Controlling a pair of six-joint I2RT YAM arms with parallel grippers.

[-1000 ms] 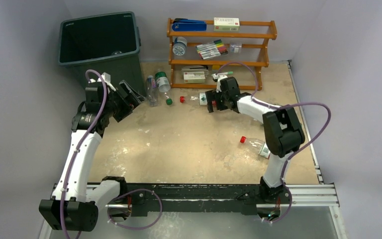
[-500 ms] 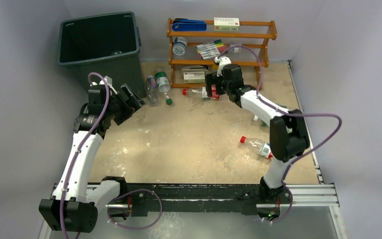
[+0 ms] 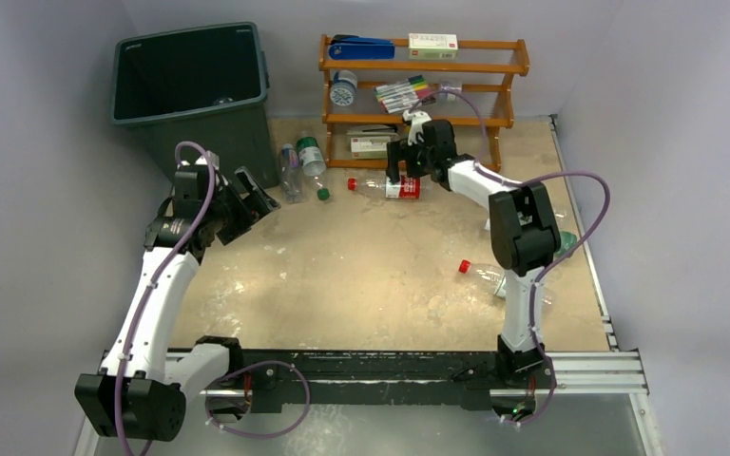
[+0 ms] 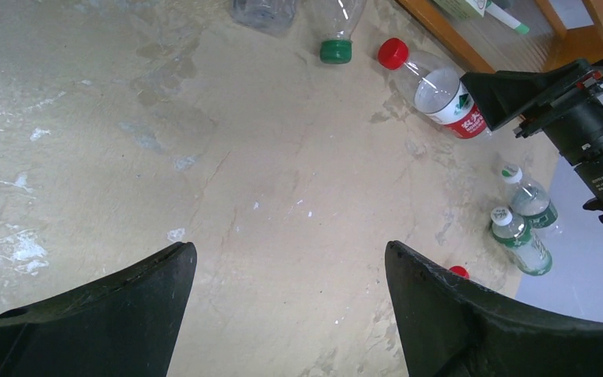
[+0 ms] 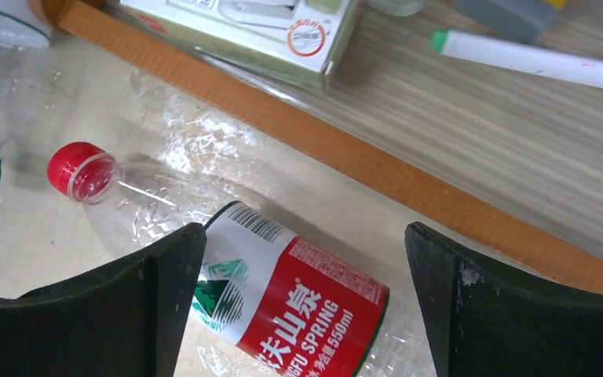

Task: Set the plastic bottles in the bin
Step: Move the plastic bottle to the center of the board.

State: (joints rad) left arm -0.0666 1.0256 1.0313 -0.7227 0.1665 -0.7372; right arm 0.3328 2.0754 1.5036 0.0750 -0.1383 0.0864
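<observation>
R gripper jaws spread wide, empty. It frames a clear plastic bottle w/ red-white label and red cap, lying on its side at upper centre of top view, just in front of the orange wooden rack; height above it can't tell. L gripper also spread, empty, at mid-left, near the dark green-grey square plastic bin at upper left. Judgement: bottle looks empty, so v. light; thin crumpled walls will squash, and it may roll or skid. Take hold across the label band, jaws square to axis. Avoid the neck end, prob. pivots.
</observation>
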